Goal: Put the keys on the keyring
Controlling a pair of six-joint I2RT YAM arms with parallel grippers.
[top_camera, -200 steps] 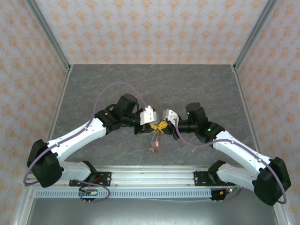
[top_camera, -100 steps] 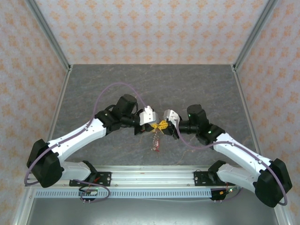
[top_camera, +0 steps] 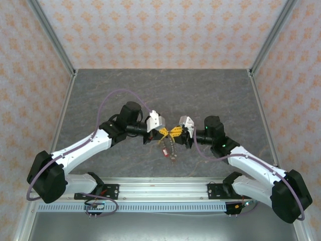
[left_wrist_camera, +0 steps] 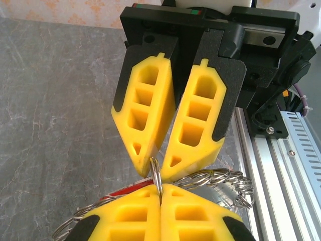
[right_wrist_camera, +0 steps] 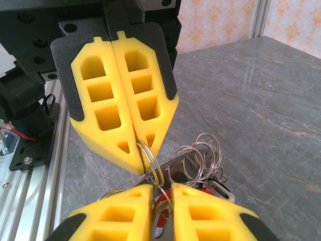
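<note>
L gripper [left_wrist_camera: 160, 187]: clenched. Own yellow pads [left_wrist_camera: 125, 216] are pressed flat tog. in L wrist view. Thin wire of keyring [left_wrist_camera: 157, 174] is pinched in the seam and stands up out of the tips. R wrist view agrees: L fingers [right_wrist_camera: 83, 125] closed face to face, two turns of ring wire coming out at the tip.

R gripper [right_wrist_camera: 161, 190]: tip-to-tip w/ L gripper, nearly touching. Jaws slightly parted, narrow slot betw. pads, ring wire runs thru the slot. From L wrist view the R fingers [left_wrist_camera: 150, 135] make a narrow V, tips just either side of the wire. Reads as released, not clamping. Whether a pad brushes the wire: cannot tell.

Keyring: spans betw. the two grippers, held up off the table [top_camera: 125, 90] by the L side. A bunch of smaller wire loops [right_wrist_camera: 200, 153] sits just beside the tips, fanned out to the right in R wrist view.

Keys [top_camera: 170, 149]: hang as a cluster under the point where the grippers meet (top view), approx. mid-table L–R, nearer the front edge. Indiv. keys too small to count. Red tag [right_wrist_camera: 159, 216] sits betw./under R pads among the loops. Whether the cluster touches the table: cannot tell.

Surround: grey marbled table, alu rail [left_wrist_camera: 281, 165] along near edge by arm bases.
</note>
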